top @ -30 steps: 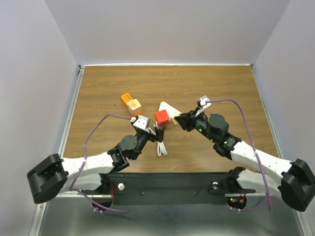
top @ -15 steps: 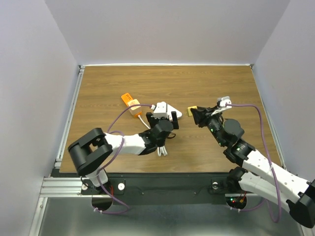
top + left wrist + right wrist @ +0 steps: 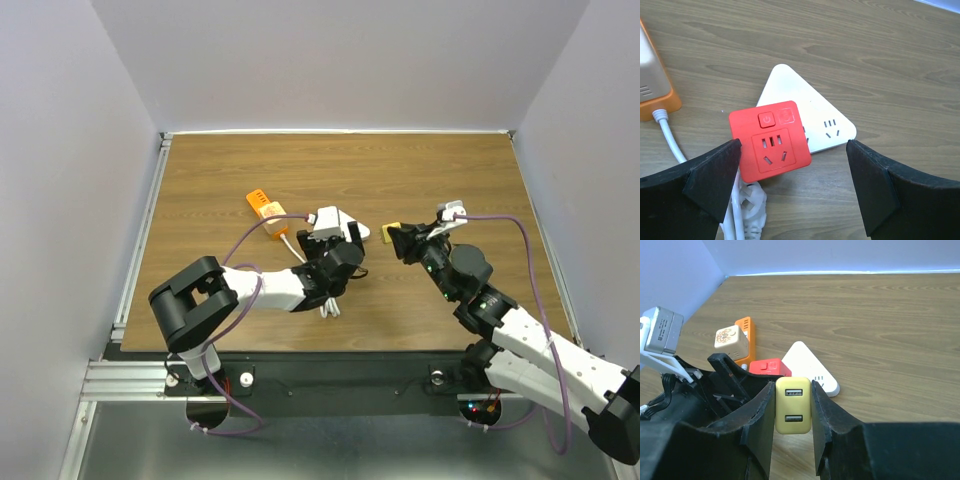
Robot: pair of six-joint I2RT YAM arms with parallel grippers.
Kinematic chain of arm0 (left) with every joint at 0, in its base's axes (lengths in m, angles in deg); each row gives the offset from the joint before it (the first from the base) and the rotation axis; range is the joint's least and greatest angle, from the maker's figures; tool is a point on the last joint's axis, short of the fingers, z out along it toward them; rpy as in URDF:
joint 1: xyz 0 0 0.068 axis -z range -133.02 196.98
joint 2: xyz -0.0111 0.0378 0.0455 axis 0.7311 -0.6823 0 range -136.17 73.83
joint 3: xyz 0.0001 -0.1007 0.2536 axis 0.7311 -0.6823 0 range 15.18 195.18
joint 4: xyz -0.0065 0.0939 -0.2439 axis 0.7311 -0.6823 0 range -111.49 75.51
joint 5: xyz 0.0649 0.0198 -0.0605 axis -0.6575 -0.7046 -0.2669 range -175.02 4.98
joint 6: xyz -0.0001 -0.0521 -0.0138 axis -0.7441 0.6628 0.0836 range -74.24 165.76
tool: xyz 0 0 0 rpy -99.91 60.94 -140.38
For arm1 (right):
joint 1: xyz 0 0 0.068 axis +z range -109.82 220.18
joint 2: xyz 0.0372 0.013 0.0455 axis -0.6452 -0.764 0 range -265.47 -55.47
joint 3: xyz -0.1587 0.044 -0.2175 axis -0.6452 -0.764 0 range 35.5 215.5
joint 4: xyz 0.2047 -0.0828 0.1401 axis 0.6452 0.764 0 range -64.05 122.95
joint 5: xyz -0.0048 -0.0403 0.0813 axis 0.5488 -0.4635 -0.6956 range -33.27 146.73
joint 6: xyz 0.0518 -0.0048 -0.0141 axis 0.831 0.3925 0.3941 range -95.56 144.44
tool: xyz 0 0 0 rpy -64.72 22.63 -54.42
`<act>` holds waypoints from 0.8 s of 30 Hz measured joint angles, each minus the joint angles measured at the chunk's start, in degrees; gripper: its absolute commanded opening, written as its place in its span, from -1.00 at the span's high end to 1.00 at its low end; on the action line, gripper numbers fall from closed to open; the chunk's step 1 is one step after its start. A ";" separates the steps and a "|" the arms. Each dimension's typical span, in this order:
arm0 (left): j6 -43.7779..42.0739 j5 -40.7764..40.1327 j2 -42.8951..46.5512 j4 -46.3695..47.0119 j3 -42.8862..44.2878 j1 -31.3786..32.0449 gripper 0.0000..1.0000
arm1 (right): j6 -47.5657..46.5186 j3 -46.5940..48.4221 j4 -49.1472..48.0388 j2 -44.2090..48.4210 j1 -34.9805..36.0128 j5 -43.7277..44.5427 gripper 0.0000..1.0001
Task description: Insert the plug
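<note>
We hold the yellow plug (image 3: pixel 792 415) in the right fingers; the sockets lie ahead and a little to their left

Nearest, our right gripper (image 3: pixel 792 405) is clamped on the plug, which stands with its long axis upright between the fingers, USB face towards the wrist and prongs hidden on the far side. Just past the fingertips the left arm masks part of the red socket cube (image 3: pixel 770 367), while the white triangular strip (image 3: pixel 807 365) lies ahead in plain view. Our left gripper (image 3: pixel 792 150) hangs spread wide, the cube between its fingers and untouched. Farther left is the orange strip (image 3: pixel 745 335). We cannot tell which socket is meant, nor whether the cube is plugged into the strip
</note>
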 measured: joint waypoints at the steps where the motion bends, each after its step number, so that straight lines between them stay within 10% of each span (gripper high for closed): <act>1: 0.15 -0.55 0.04 -0.33 -0.02 0.13 -0.97 | 0.00 0.00 0.09 0.00 0.00 -0.07 0.99; 17: 1.42 -3.39 -5.11 -6.99 2.97 -0.13 -0.95 | -0.02 0.00 0.17 0.02 0.00 -2.25 0.99; 24: -2.10 -3.08 -5.81 -6.58 3.02 -1.66 -0.15 | -0.02 0.00 0.22 0.00 0.00 -2.82 0.99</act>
